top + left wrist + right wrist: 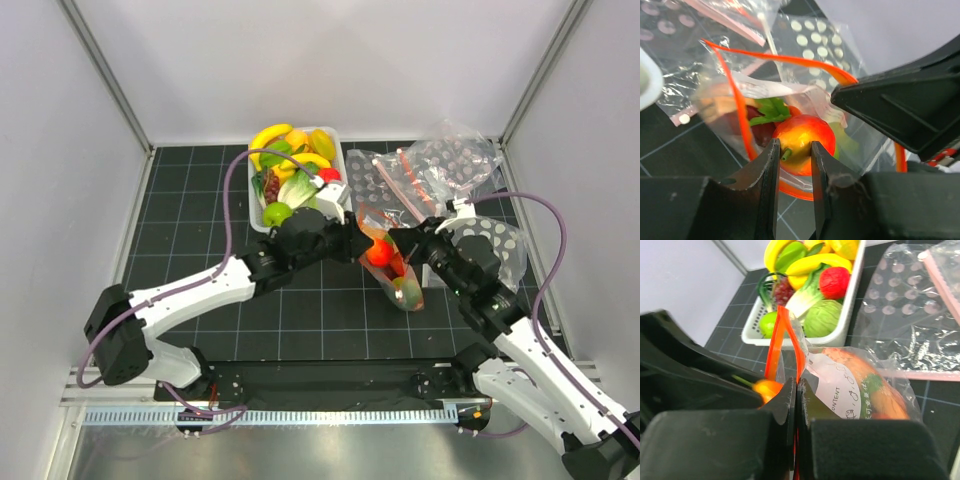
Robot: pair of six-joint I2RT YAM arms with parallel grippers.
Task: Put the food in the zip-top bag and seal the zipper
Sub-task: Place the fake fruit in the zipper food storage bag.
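While the zip-top bag (400, 285) is held open just off the near right corner of the white tub (342, 155), an orange-red fruit (802, 142) is presented at its mouth.
The fruit is pinched between the fingers of the left gripper (792, 147), right at the opening. The right gripper (796, 385) is pressed together on the zipper (775, 340), and one lip is lifted by it. Loading is judged partway: a red piece with green leaves and a green piece are already seen inside, while bananas, greens and a red piece are left in the tub. The zipper is gaping, so sealing is not yet begun. The bag is shown clear and crinkled, with an orange-red strip along its mouth.
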